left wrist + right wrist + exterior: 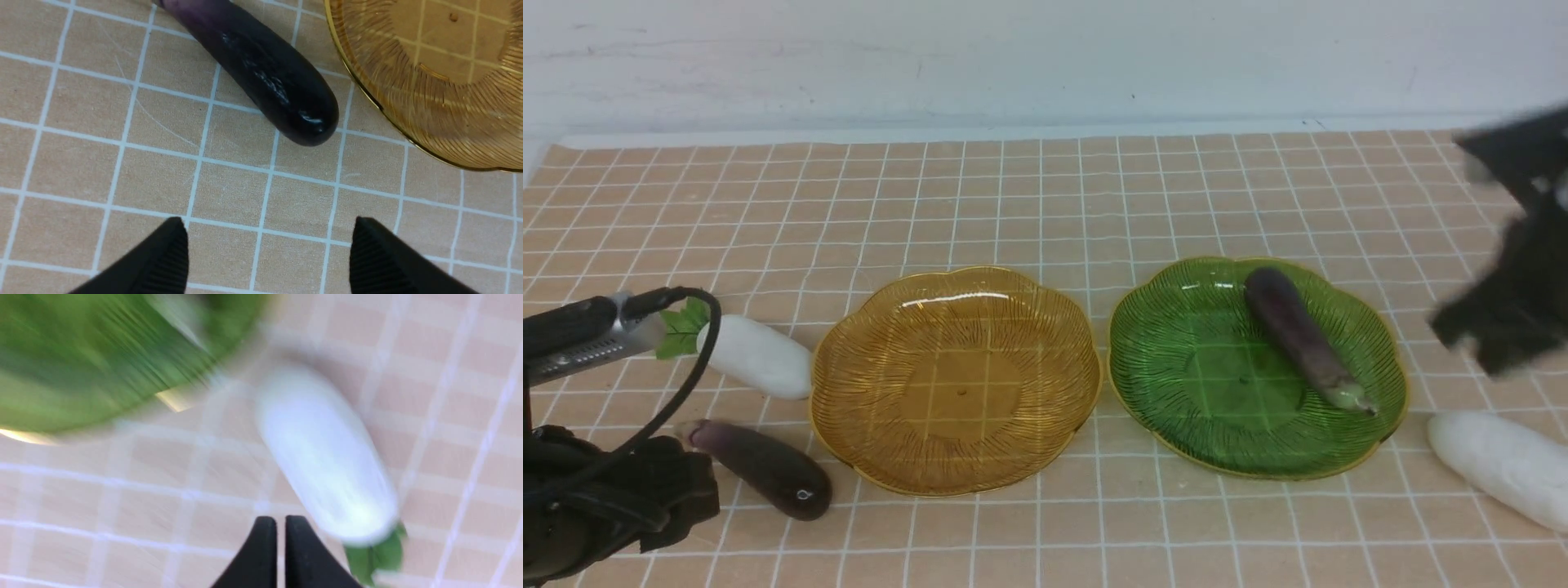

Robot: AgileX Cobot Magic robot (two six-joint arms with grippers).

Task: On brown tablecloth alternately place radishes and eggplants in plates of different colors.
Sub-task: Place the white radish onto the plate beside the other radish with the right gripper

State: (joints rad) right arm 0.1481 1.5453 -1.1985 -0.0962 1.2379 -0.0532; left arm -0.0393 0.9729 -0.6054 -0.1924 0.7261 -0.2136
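A pale wall (1045, 57) backs the tabletop, which the brown tablecloth (1045, 188) covers; on it you have two plates side by side, the amber plate (956, 384) to the left and the green plate (1192, 367) to the right, close together. The right eggplant (1303, 336) lies slantwise inside the green plate; the left eggplant (764, 467) lies on the cloth just beside the amber plate's near left rim, with the left radish (756, 356) behind it, next to the same rim; the right radish (1503, 465) rests on the cloth just right of the green plate. Your left end effector (265, 232) hangs above bare cloth near the left eggplant's rounded end, jaws spread wide and empty; your right end effector (280, 531), blurred in the front view, is near the right radish's leafy end with its fingers partly open and closing, gripping nothing.
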